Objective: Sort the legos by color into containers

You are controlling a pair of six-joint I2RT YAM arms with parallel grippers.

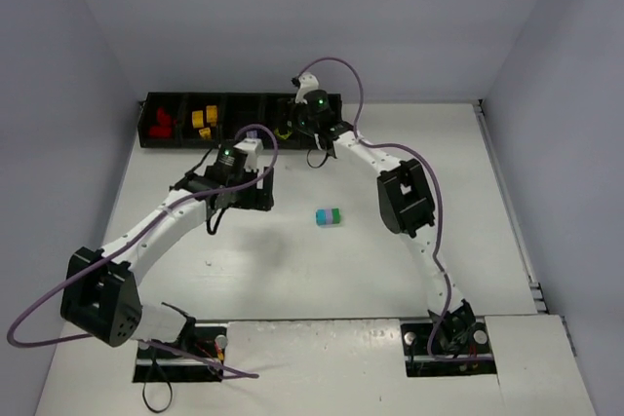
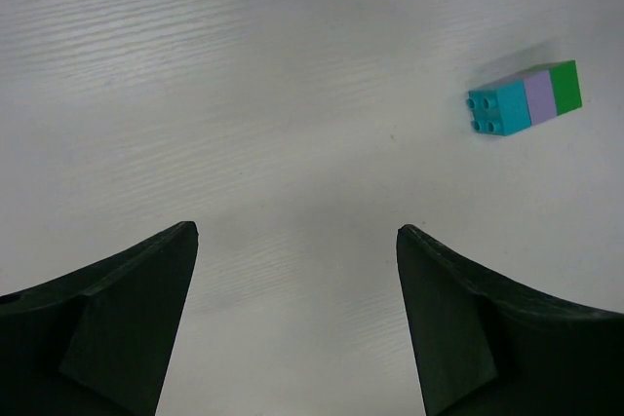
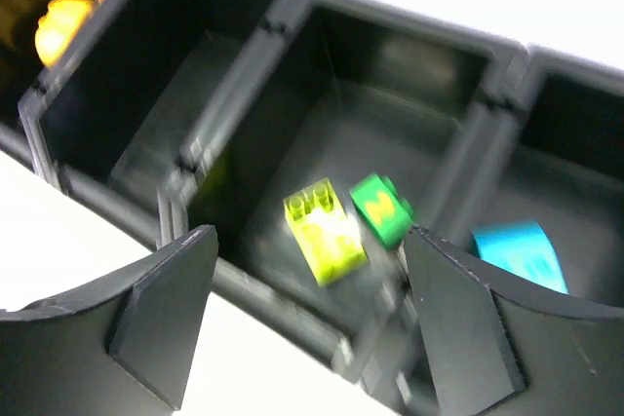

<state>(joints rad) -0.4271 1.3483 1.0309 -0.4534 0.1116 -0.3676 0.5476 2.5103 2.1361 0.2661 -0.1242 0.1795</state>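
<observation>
My right hand (image 3: 309, 241) stands open and empty above a compartment of the tray (image 3: 292, 17) where the lime brick (image 3: 327, 233) and green brick (image 3: 380, 207) lie, matched by colour. My left hand (image 2: 297, 236), wide open, holds nothing. The cyan-lilac-green block (image 2: 525, 97) waits nearby on the counter (image 2: 244, 94).

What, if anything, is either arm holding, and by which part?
Nothing is held. Left gripper: jaws open over the table, apart from the brick stack. Right gripper: jaws open above a tray compartment holding green bricks.
</observation>
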